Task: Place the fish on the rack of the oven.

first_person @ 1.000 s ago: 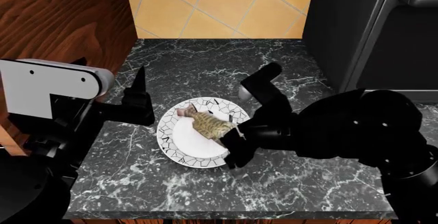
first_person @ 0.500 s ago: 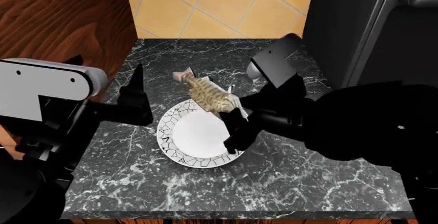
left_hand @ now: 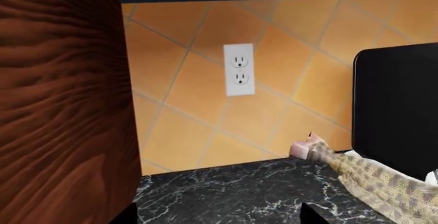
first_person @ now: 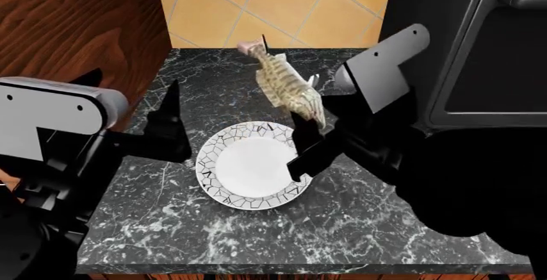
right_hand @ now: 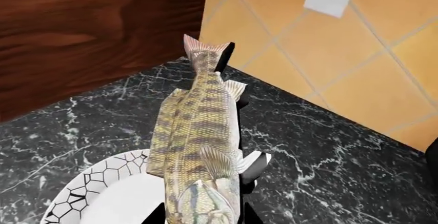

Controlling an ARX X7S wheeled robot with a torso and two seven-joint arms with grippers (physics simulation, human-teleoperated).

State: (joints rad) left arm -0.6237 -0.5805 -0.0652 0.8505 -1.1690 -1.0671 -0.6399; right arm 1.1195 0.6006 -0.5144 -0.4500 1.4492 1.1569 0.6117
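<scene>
Fish (first_person: pixel 289 89) held by right gripper (first_person: pixel 301 129) above plate (first_person: pixel 224 191)

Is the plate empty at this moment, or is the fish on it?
Empty. The plate shows only bare white centre; the fish is lifted clear above the counter, held in the right tool.

No readable text, label, brand, number or sign in any view. Wall outlet (left_hand: pixel 239 69) on tiled backsplash: blank white faceplate, no lettering. Plate (first_person: pixel 224 145) rim: black line pattern only, no characters. Oven (first_person: pixel 478 49) front: plain black, no visible marking. Robot arm housings: plain, unmarked.
</scene>
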